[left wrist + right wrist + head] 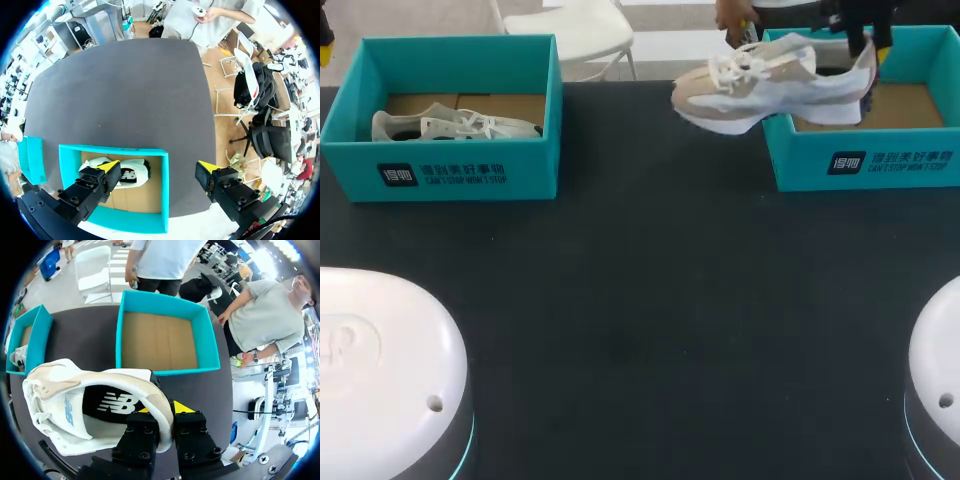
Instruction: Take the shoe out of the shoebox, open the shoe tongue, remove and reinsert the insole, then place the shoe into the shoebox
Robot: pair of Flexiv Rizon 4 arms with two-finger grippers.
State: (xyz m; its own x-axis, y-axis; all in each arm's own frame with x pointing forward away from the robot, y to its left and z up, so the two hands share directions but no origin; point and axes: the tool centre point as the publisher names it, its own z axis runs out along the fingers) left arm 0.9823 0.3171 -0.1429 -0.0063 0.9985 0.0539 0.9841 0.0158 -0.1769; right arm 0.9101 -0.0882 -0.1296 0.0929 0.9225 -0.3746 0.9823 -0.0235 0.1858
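At left, a teal cardboard shoebox [440,175] holds a pale white lace-up shoe [450,125], and my left jaws hang above it, spread wide and gripping nothing. One yellow fingertip [109,167] sits over that shoe and the other is out past the box wall, above the black table [640,300]. Right of centre, the beige-and-white sneaker [770,85] I am working with is in the air. Its toe points left over the table and its heel is above the inside of the second teal shoebox [865,165], whose brown cardboard floor lies bare. My right jaws are closed on the sneaker's heel collar, one finger down inside the opening and one behind the heel, with a yellow tip [182,406] showing just past the collar. The right arm comes in from the far right corner with its wrist above the heel, looking down past the heel to the box beyond. I judge the lift-out nearly done, with the set-down left to do. A heel-only hold lets the toe sag, so I would keep the pinch firm and carry the shoe left until the whole sole is clear of the box wall. Then I would lower it level onto the open table between the two boxes, sole flat and opening up. That would leave the tongue within reach of the left jaws. The sole catching the rim is the likeliest slip.
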